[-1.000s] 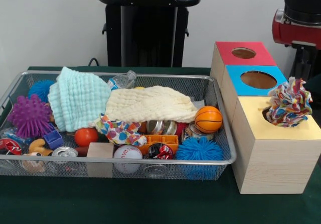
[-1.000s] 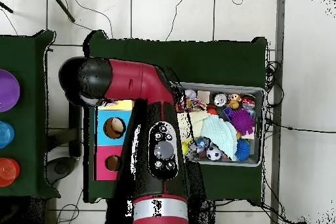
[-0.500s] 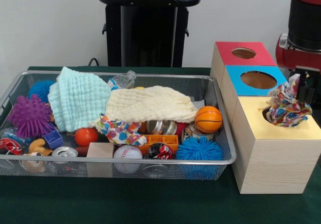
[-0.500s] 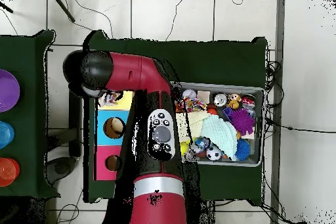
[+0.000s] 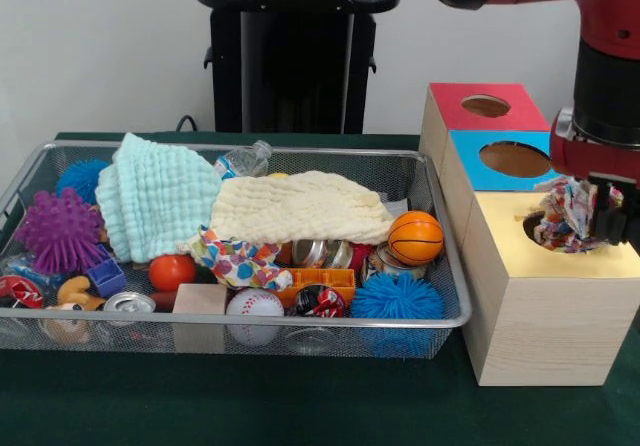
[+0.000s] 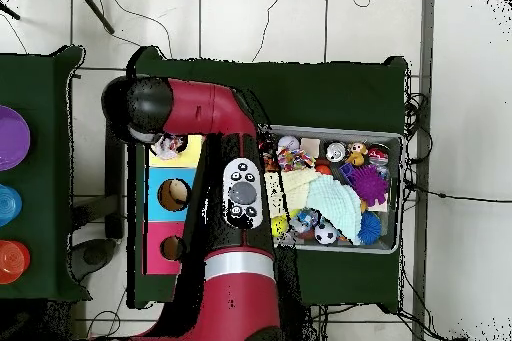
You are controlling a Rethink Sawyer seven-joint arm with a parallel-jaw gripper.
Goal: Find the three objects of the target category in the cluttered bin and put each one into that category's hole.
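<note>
- Dark green cloth covers the table [image 5: 300,416], and a pale wall is seen behind it in the front view.
- At the yellow-topped box [image 5: 545,301] the gripper [image 5: 590,216] is lowered over the hole; whether it is clamped on anything cannot be told, since its tips are hidden behind cloth and housing.
- A patterned cloth [image 5: 565,214] (white with bright dots) is seen bunched at the mouth of that hole, just under the gripper, part of it still above the yellow top.
- Behind the yellow-topped box, a blue-topped box [image 5: 512,159] and a red-topped box [image 5: 484,107] are lined up in a row, each with a round hole.
- Beside the boxes a wire-mesh bin [image 5: 230,331] is placed, filled with clutter.
- A cream cloth [image 5: 300,208] is spread across the middle of the bin, and a mint-green cloth [image 5: 155,196] is heaped to its left in the front view.
- A second patterned cloth [image 5: 235,261] is tucked partly under the cream cloth's front edge.
- An orange basketball [image 5: 415,238] is seen by the bin's wall nearest the boxes, with a blue spiky ball [image 5: 397,296] in front of it.
- A purple spiky ball [image 5: 58,231], a baseball [image 5: 254,306] and a wooden block [image 5: 200,301] are seen toward the front and far end of the bin.
- In the overhead view the red arm [image 6: 235,207] is stretched from the base across the table, its end over the yellow-topped box.
</note>
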